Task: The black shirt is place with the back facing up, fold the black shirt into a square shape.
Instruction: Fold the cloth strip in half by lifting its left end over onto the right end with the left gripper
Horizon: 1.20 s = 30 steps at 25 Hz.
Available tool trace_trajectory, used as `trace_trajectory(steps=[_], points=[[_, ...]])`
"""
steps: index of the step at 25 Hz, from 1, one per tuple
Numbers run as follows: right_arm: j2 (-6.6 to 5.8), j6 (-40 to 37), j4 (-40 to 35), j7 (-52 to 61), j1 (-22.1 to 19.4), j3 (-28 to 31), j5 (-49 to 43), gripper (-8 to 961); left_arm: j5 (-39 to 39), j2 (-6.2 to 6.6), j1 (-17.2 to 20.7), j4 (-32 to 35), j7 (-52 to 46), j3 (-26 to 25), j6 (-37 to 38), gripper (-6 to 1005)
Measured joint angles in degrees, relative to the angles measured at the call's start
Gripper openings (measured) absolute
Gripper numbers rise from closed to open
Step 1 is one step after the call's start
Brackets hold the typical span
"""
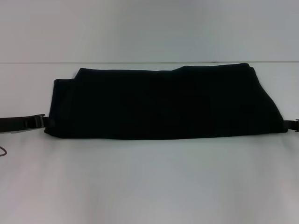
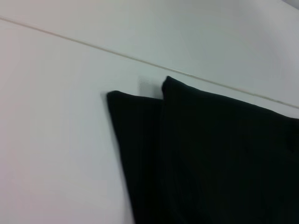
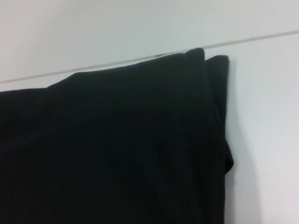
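A plain white table (image 1: 149,182) fills the near part of the head view, and behind it rises a plain pale wall (image 1: 149,28); a thin straight seam marks where the two meet. The surface is smooth and matte, with soft shading along the cloth's near edge.

The black shirt (image 1: 163,102) lies across the middle of the table, toward the far edge, folded into a wide flat band that runs from the robot's left to its right. Its near edge is a nearly straight line; its far edge is uneven, stepping up toward the right end, which lies just beside the seam. No lettering, brand or label can be read on the cloth that shows; only plain black fabric faces up. In both wrist views two layers of cloth lie one over the other, their corners slightly offset.

The left gripper (image 1: 41,122) sits low at the shirt's left end, touching or just beside the near-left corner. The right gripper (image 1: 292,126) is at the shirt's right end, only its tip in view. The left one is nearly shut, most likely on the cloth; the right one is shut, and whether it has hold of the cloth cannot be told.
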Motion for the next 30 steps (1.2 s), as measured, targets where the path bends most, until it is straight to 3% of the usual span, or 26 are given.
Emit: trace_trajectory(steps=[11, 20, 26, 30], points=[[-0.36, -1.8, -1.2, 0.0, -1.1, 1.1, 0.1, 0, 0.0, 0.14, 0.1, 0.0, 0.0, 0.0, 0.1, 67], [0.07, -2.2, -1.9, 0.0, -1.8, 1.2, 2.9, 76, 0.1, 0.36, 0.1, 0.0, 0.0, -0.4, 1.6, 72], [-0.14, -7.3, -4.9, 0.0, -2.6, 1.7, 4.0, 127, 0.4, 0.31, 0.5, 1.5, 0.7, -0.6, 5.8, 76], [0.21, -12.6, -8.2, -2.4, -3.7, 2.6, 7.8, 257, -0.4, 0.13, 1.9, 4.1, 0.7, -0.9, 10.8, 227]])
